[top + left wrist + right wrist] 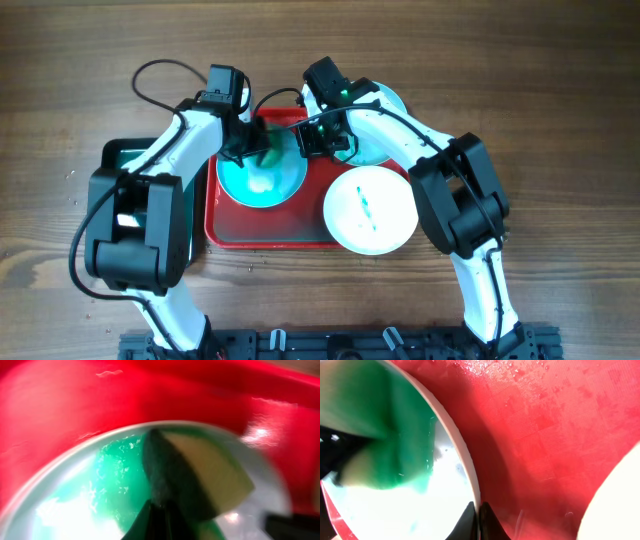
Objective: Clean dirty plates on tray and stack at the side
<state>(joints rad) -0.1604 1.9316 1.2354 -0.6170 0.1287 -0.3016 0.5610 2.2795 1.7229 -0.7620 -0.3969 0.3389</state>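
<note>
**A:** Where are the edges tight?

**B:** At the smeared plate (255, 185). It lies in the left half of the red tray (270, 235), its left rim close to the tray's raised lip. The right gripper (477, 521) meets that plate on its right rim. The jaws are nearly together, pinching the rim between them.

**A:** And the other arm?

**B:** The left gripper (159, 519) is over the far side of the same plate. Its jaws are closed on a sponge (200, 475), dark green scouring face beside the yellow one, pressed onto the teal film. The two grippers are near each other above the tray's far edge.

**A:** The other plates?

**B:** A second plate (345, 215), with a thin teal streak at its centre, overlaps the tray's right corner and hangs out onto the counter (560, 120). A third plate (362, 152) lies beyond it, partly under the right arm. I cannot tell whether the two touch.

**A:** Room to move?

**B:** Wood shows wide on the right of the second plate. On the left a black tray (118, 155) with a green inside sits just beside the red one, under the left arm.

**A:** The surface?

**B:** Brown wood grain. The tray floor is wet and glossy.
</note>
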